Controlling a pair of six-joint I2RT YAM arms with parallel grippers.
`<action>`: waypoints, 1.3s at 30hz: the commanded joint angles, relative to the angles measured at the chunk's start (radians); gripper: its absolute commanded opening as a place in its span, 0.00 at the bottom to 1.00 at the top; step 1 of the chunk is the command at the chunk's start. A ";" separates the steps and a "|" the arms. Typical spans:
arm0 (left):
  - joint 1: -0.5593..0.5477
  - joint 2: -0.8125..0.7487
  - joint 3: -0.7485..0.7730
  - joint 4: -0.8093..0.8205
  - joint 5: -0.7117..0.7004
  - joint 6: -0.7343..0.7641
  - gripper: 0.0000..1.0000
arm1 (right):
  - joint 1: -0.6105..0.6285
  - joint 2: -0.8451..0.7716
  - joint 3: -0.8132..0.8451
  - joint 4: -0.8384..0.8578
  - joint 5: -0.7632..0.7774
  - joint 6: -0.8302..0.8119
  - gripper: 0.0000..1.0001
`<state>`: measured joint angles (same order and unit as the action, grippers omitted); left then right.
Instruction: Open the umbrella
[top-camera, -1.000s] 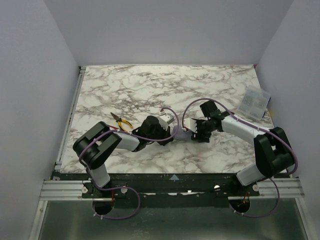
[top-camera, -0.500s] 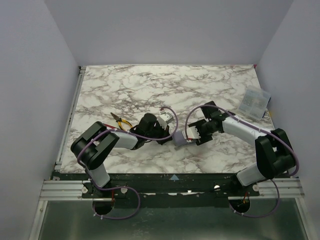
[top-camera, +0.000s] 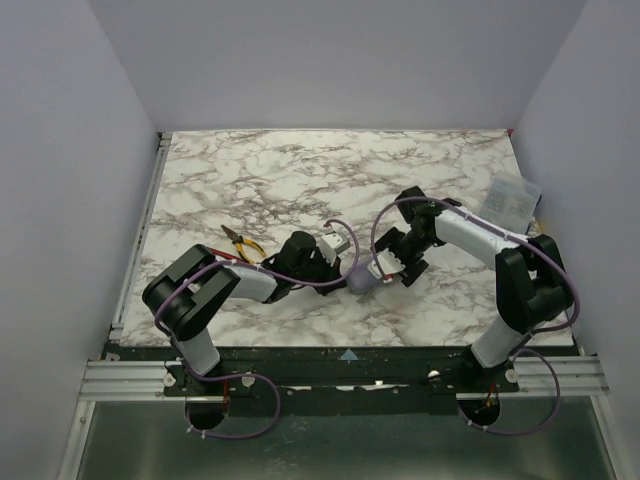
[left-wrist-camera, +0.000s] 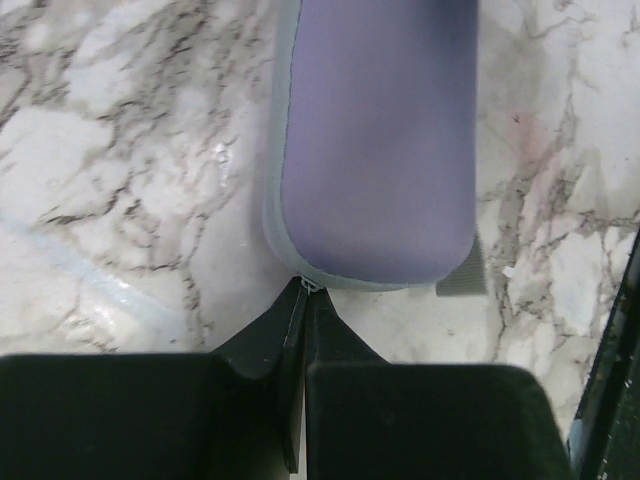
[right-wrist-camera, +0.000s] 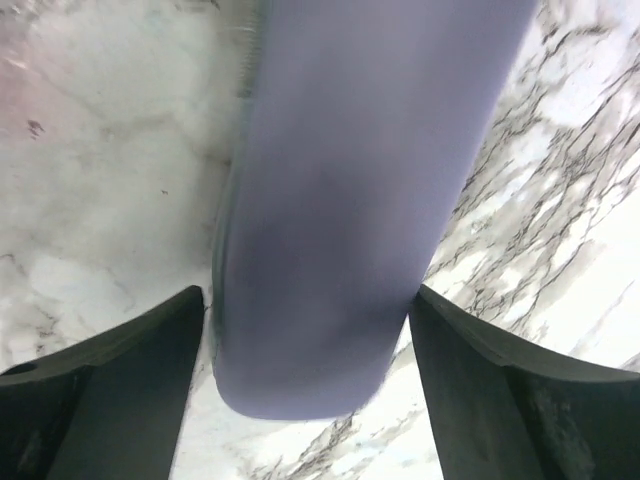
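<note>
Left gripper (left-wrist-camera: 303, 305) is pinched together on the zip pull (left-wrist-camera: 306, 285), likely to unzip the umbrella case (left-wrist-camera: 375, 150); right gripper (right-wrist-camera: 310, 300) straddles it, fingers apart, apparently bracing.

Bundle, top view: the pale lavender, round-ended umbrella bundle (top-camera: 362, 281) shows only as a small patch between the two arms' ends, its shape unreadable.
Bundle, left wrist view: the far end is cut off by the top edge, and whatever lies under the fabric is hidden.
Zip pull: a tiny grey zip pull (left-wrist-camera: 303, 285) sits at the slit between the left gripper's (left-wrist-camera: 303, 300) pressed-together black fingers; how much of it they hold is hidden.
Bundle, right wrist view: blurred throughout, with the upper part cut off.
Right gripper (right-wrist-camera: 308, 300): its black fingers (right-wrist-camera: 110, 385) flank the bundle, but whether they touch it cannot be told.
Black bar (left-wrist-camera: 620, 370): cut by the right edge and unidentifiable.
Clear plastic packet (top-camera: 510, 203): its contents are too small to read.
</note>
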<state>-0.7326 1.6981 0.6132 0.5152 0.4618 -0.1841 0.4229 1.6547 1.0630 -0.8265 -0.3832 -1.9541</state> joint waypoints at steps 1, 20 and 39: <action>0.018 -0.008 -0.040 0.038 -0.067 -0.061 0.00 | -0.040 0.027 0.103 -0.182 -0.160 0.105 0.99; -0.137 0.020 0.007 0.067 -0.167 -0.117 0.00 | -0.325 -0.049 0.264 -0.245 -0.034 1.729 1.00; -0.233 0.107 0.132 0.039 -0.198 -0.069 0.00 | -0.229 0.072 0.101 0.200 -0.177 2.195 0.92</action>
<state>-0.9577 1.7866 0.7246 0.5480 0.2821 -0.2737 0.1581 1.7115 1.2041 -0.7727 -0.6102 0.1307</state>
